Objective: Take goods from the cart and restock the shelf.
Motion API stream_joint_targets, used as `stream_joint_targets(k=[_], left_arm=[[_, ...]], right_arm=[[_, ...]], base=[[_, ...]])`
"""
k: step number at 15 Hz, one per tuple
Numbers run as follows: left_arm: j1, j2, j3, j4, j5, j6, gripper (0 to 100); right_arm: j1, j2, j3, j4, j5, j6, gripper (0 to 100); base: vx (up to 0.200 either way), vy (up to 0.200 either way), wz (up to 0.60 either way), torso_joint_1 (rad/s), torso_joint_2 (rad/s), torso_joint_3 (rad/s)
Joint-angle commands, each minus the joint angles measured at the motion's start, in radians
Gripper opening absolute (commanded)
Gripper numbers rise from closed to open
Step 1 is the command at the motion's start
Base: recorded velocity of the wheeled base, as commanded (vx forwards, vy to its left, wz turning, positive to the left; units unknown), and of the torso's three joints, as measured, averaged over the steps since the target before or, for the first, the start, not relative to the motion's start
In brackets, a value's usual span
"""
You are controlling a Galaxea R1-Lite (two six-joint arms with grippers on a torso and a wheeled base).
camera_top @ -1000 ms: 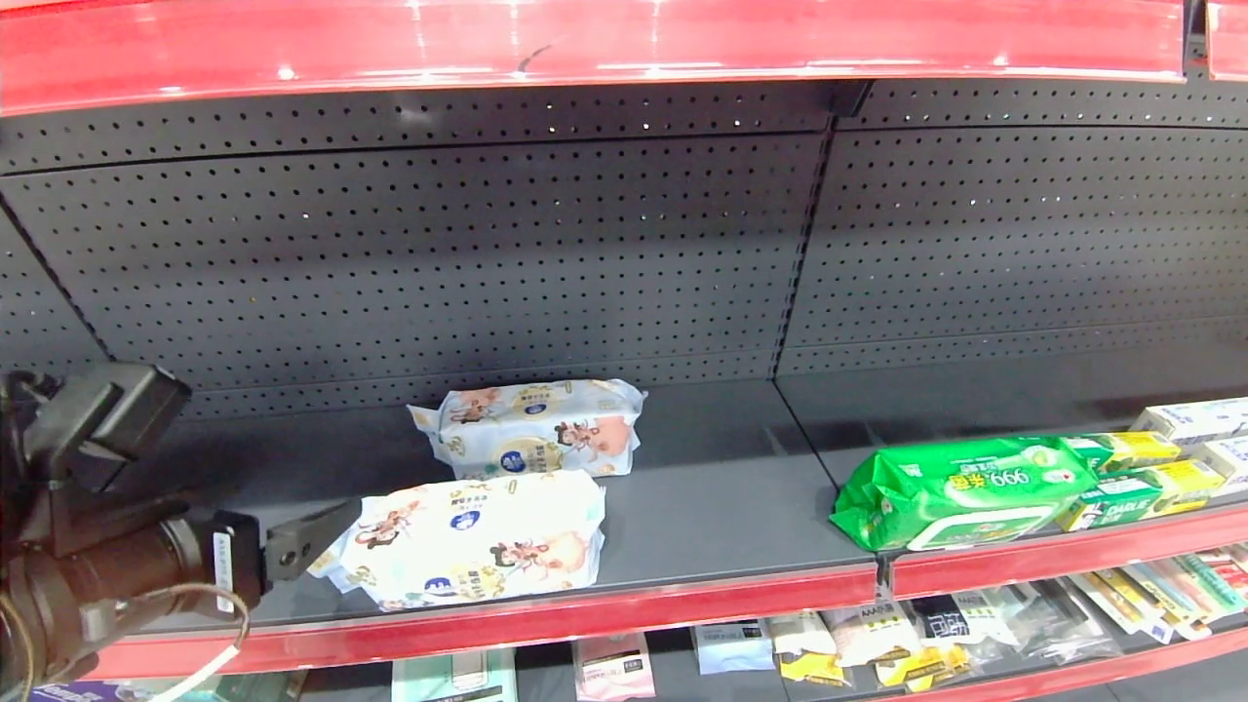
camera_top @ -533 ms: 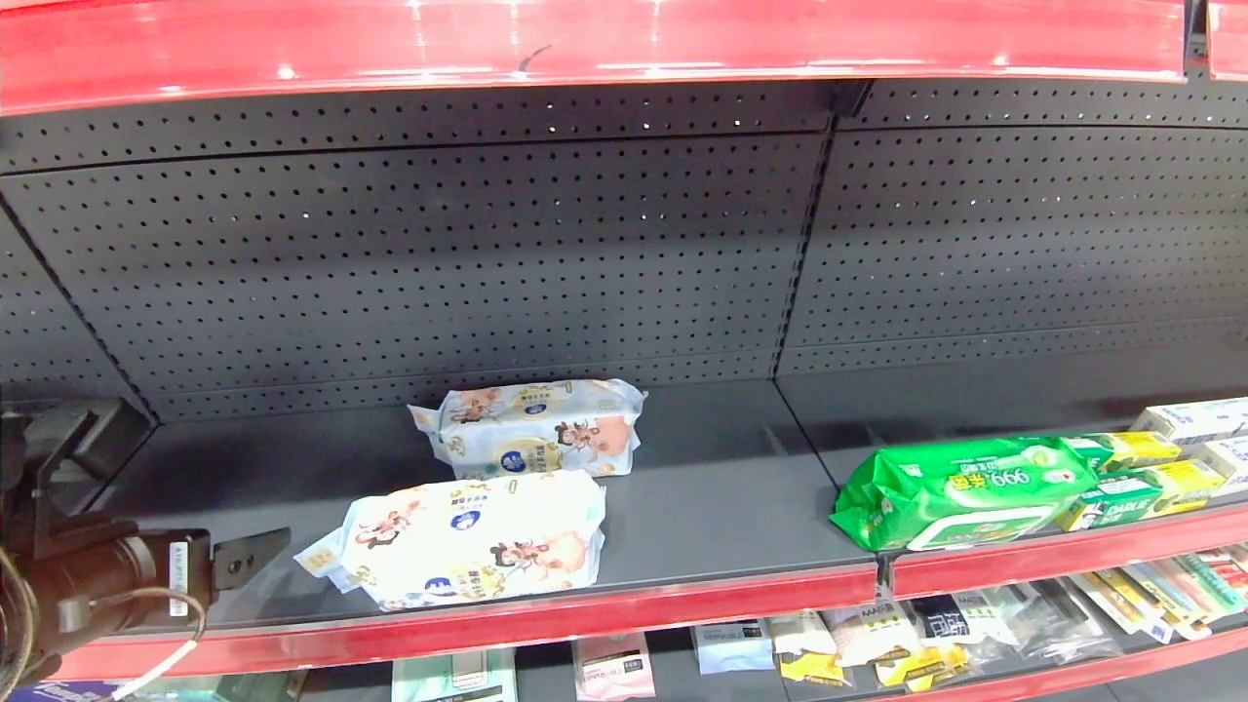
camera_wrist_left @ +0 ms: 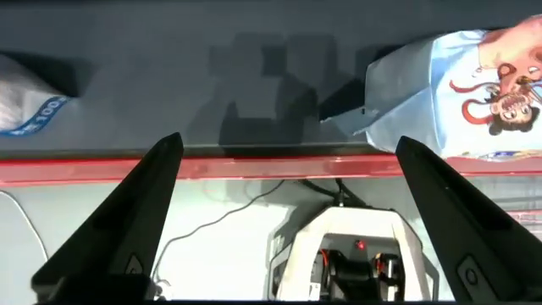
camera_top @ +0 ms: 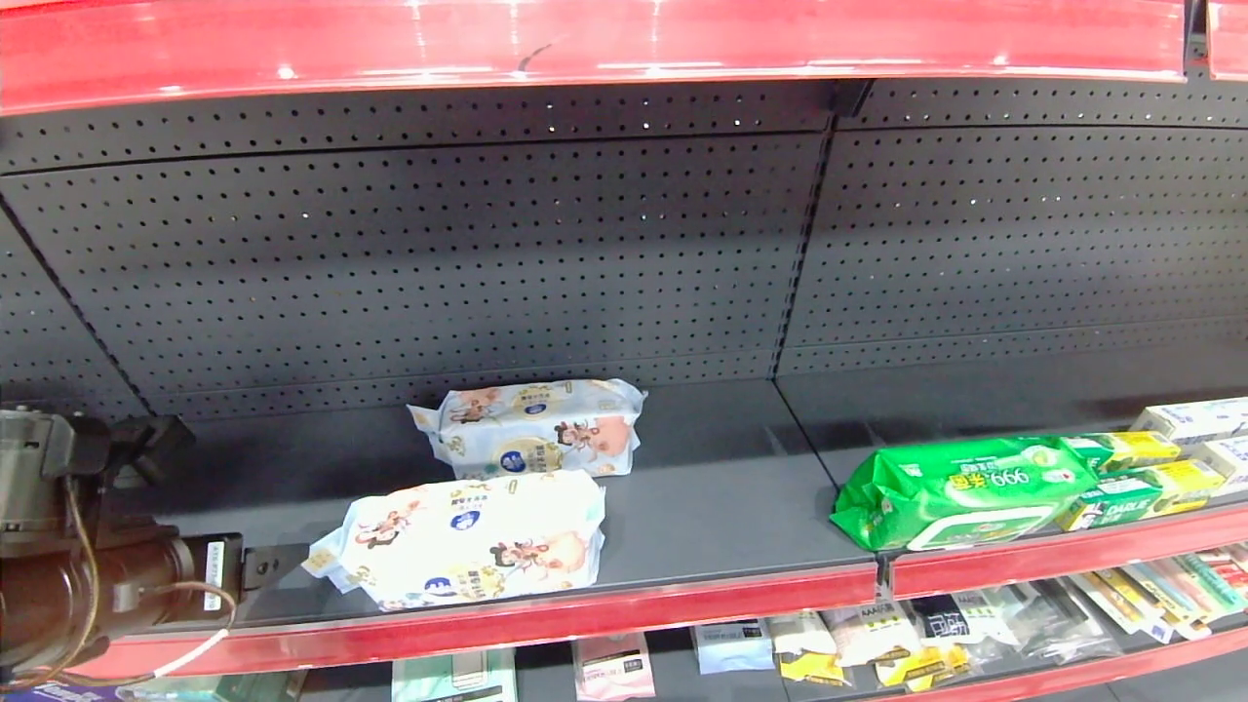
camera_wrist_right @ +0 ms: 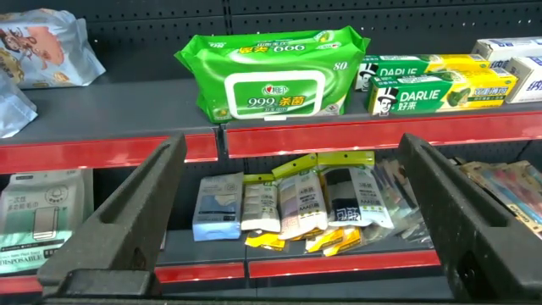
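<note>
Now holds nothing in the left hand (camera_wrist_left: 290,144), spread wide just beside the front wipes pack (camera_top: 468,536) lying near the red lip of the shelf (camera_top: 702,517). Could clip that pack's corner and push it off the edge. Has the right hand (camera_wrist_right: 294,142) spread and empty too, facing a green pack (camera_wrist_right: 271,72) and toothpaste boxes (camera_wrist_right: 428,85).

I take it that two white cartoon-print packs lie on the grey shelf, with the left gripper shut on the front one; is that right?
Not quite. The front pack and the rear pack do lie on the grey shelf, but the left gripper is open, not shut on the front one. The left wrist view shows its fingers spread wide with nothing clamped between them.
</note>
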Motion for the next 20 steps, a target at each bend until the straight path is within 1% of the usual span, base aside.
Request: stream_joint_targets(k=[1,4,5,9,11,15,20], left_arm=[[-0.001,0.060,-0.009,-0.012,-0.005,0.013,100],[-0.002,0.086,-0.015,-0.020,-0.013,0.050,100],[-0.016,0.092,-0.015,-0.020,-0.019,0.057,100],[-0.028,0.135,-0.029,-0.037,-0.027,0.059,100],[-0.038,0.166,-0.033,-0.087,-0.027,0.060,100],[-0.059,0.187,-0.037,-0.095,-0.028,0.060,100],[-0.093,0.212,-0.073,-0.095,-0.027,0.059,100]], right_arm=[[0.000,0.001,0.000,0.000,0.000,0.000,100],[0.000,0.001,0.000,0.000,0.000,0.000,100],[0.000,0.001,0.000,0.000,0.000,0.000,100],[0.000,0.001,0.000,0.000,0.000,0.000,100],[0.000,0.001,0.000,0.000,0.000,0.000,100],[0.000,0.001,0.000,0.000,0.000,0.000,100],[0.000,0.001,0.000,0.000,0.000,0.000,100]], base=[[0.000,0.000,0.00,0.000,0.00,0.000],[0.000,0.000,0.00,0.000,0.00,0.000],[0.000,0.000,0.00,0.000,0.00,0.000],[0.000,0.000,0.00,0.000,0.00,0.000],[0.000,0.000,0.00,0.000,0.00,0.000],[0.000,0.000,0.00,0.000,0.00,0.000],[0.000,0.000,0.00,0.000,0.00,0.000]])
